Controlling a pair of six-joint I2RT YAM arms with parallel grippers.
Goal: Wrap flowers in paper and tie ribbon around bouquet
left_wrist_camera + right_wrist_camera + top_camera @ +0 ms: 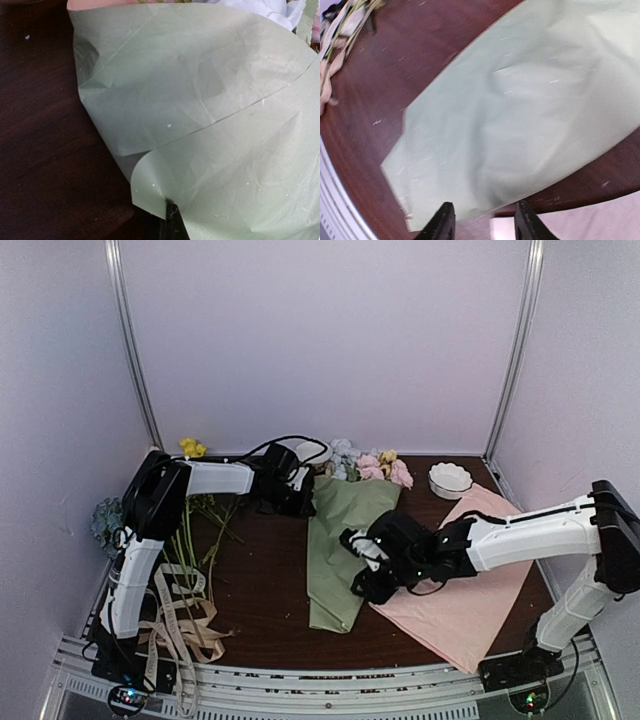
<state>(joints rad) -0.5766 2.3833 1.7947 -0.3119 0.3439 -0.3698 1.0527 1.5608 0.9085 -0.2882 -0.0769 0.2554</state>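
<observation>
Wrapping looks done — bouquet on the desk, left end effector closed at its wide end, right end effector parted over its tail — next I fetch the ribbon left of it.

A tapered olive-green paper cone, slightly crinkled, lies across the dark brown wooden surface. The right end effector sits at its lower edge, black fingers apart.

Dark table, bouquet, pink sheet, ribbons, white dish

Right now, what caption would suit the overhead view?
The left arm and right arm flank an olive-green paper bouquet on the dark table, ribbons nearby.
</observation>
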